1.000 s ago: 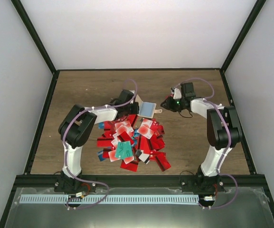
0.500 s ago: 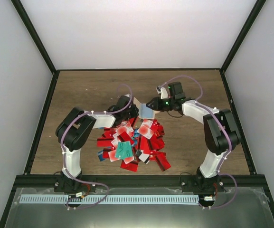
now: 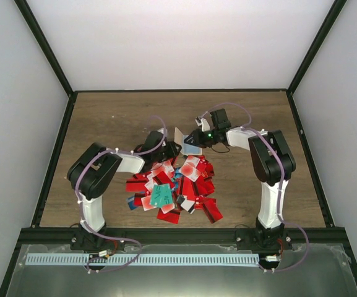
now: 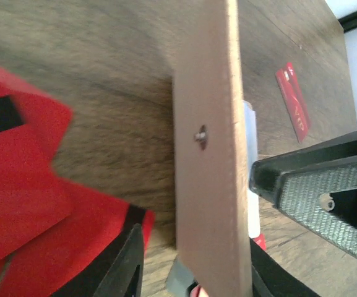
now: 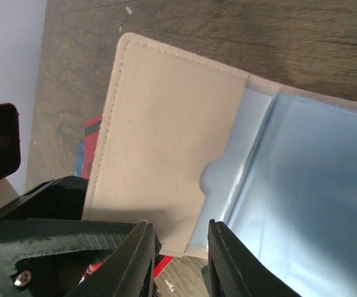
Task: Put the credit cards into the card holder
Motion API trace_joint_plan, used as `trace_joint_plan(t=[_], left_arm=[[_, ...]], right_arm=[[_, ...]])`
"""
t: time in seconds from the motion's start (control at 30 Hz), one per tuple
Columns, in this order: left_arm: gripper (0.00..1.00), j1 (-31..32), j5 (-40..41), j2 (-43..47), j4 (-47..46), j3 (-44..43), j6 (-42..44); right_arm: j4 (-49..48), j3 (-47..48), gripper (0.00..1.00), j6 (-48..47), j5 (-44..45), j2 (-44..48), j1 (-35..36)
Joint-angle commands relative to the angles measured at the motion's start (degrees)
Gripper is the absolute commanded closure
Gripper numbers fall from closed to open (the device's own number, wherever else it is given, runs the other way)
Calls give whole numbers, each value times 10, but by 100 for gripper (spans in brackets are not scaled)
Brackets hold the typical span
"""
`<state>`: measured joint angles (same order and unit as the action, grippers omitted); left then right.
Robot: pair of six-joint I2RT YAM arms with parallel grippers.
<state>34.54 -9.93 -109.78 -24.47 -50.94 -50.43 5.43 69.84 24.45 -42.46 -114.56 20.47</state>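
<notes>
- The card holder [image 3: 189, 146] is found on the table [image 3: 104, 124] just beyond the far edge of the heap of credit cards [image 3: 172, 182], between the two grippers.
- It is seen opened: the tan flap [image 3: 179, 135] is raised on edge, while the pale blue lining [image 5: 302, 185] and the tan pocket [image 5: 159, 136] are turned toward the right wrist camera.
- A second ago the holder was lying flatter, with its blue face shown upward; the flap has since been stood up.
- The left gripper [image 3: 171, 147] is kept at the holder's left side. Its jaws, pinched tight on the flap a second ago, are now parted a little; the flap stands between the fingers [image 4: 129, 260], with a strip of table visible between one finger and the flap.
- The right gripper [image 3: 197, 140] has been brought in from well to the right of the holder to over its blue face, and the right forearm has been swung leftward with it.
- Its jaws are held narrowly apart, much as before, and the holder's near edge is seen in the gap between the fingers [image 5: 140, 260].
- The heap of cards is left as it was a second ago.
- In the left wrist view, a single red card [image 4: 292, 102] is seen lying apart on the wood beyond the flap.
</notes>
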Motion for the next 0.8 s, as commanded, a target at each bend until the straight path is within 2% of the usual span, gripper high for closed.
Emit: trace_joint_plan(t=[0.0,0.23,0.4,0.53,0.77], left_arm=[[60,-15,-8,33,-31,35,13],[40,-19,-19,104,33,55,79],[25,-19,3,191,157,71,133],[18,-14,24,267,263,92,162],[17,22,65,370,448,126,168]], right_arm=[[-9,29,74,-18,-46,-2,18],[-12,41,72,-24,-54,-14,46],[-11,54,72,-24,-52,-35,52],[-13,57,70,-26,-52,-44,54],[-17,48,69,-29,-53,-46,56]])
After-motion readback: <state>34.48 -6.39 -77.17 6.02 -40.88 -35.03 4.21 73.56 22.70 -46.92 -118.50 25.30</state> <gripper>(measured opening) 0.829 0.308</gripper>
